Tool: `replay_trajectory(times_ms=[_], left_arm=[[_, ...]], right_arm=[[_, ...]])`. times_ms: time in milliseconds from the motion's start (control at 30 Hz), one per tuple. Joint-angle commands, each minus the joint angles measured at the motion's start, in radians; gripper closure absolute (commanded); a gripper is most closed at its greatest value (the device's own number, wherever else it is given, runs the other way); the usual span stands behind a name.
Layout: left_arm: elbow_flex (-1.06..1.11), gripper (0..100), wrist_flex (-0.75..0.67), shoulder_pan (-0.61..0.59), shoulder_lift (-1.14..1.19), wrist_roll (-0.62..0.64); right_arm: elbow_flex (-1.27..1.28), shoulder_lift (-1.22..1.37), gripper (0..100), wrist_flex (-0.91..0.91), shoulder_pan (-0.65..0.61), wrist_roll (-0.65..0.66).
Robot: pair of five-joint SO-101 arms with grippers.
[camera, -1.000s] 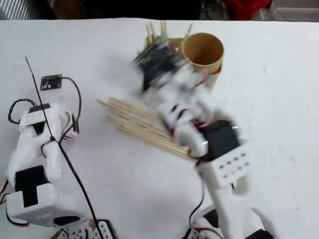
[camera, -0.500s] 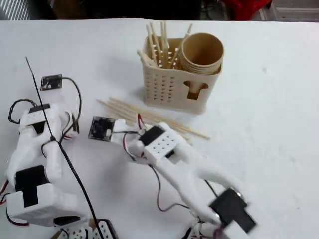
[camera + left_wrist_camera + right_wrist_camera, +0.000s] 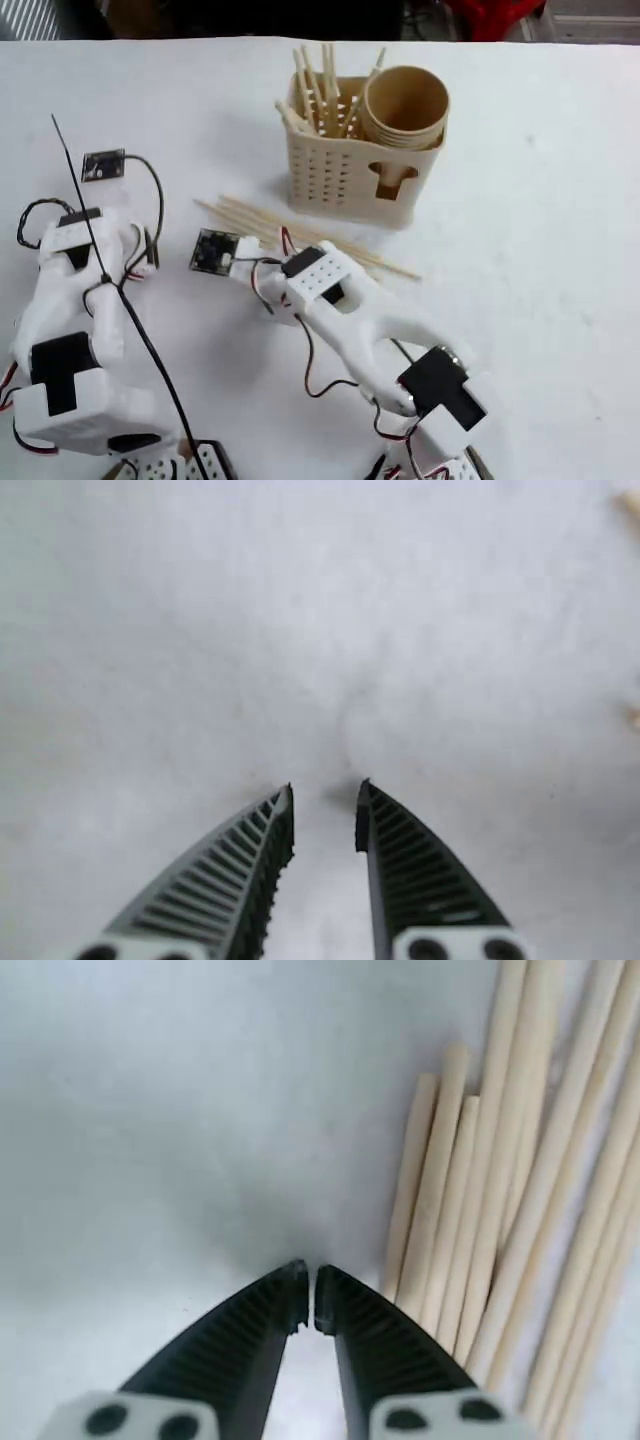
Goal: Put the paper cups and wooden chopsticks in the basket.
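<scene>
A cream perforated basket (image 3: pixel 345 180) stands at the back middle of the table. It holds stacked paper cups (image 3: pixel 405 105) and several upright wooden chopsticks (image 3: pixel 320 85). More loose chopsticks (image 3: pixel 250 220) lie on the table in front of it, partly under the right arm (image 3: pixel 320 285). My right gripper (image 3: pixel 308 1295) points down at the bare table, shut and empty, just beside the ends of those chopsticks (image 3: pixel 500 1210). My left gripper (image 3: pixel 325 790) hangs low over bare table with its fingers a little apart and nothing between them.
The left arm (image 3: pixel 75 300) sits folded at the left side, with a black cable (image 3: pixel 120 290) running across it. The white table (image 3: pixel 540 200) is bare to the right of the basket. Dark clutter lies beyond the far edge.
The right arm has swung back from the basket and come down onto the table by the loose chopsticks. In the last half second it shifted only slightly. The left arm has not moved.
</scene>
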Motion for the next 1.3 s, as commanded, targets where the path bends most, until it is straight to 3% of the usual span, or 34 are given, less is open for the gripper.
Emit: replay_trajectory(times_ms=[0,233,400,567,633,900,1067,1267], left_arm=[[-0.002,88,-0.015,0.013,-0.004,0.003],[-0.002,88,-0.015,0.013,-0.004,0.003],[-0.002,88,-0.015,0.015,-0.004,0.003],[-0.002,88,-0.015,0.015,-0.004,0.003],[-0.002,88,-0.015,0.015,-0.004,0.003],[-0.002,88,-0.015,0.013,-0.004,0.003],[-0.002,88,-0.015,0.013,-0.004,0.003],[-0.002,88,-0.015,0.015,-0.004,0.003]], right_arm=[[-0.032,-0.008,98.3,-0.002,0.012,-0.046],[-0.023,-0.148,98.2,0.085,0.013,-0.055],[0.012,-0.242,97.1,0.019,0.031,-0.087],[0.011,-0.197,83.0,-0.016,0.085,-0.084],[0.003,-0.147,81.9,-0.025,0.097,-0.055],[-0.072,0.036,84.4,-0.044,0.101,-0.029],[-0.071,-0.001,98.5,-0.002,0.091,-0.032],[-0.068,-0.108,98.2,0.073,0.091,-0.087]])
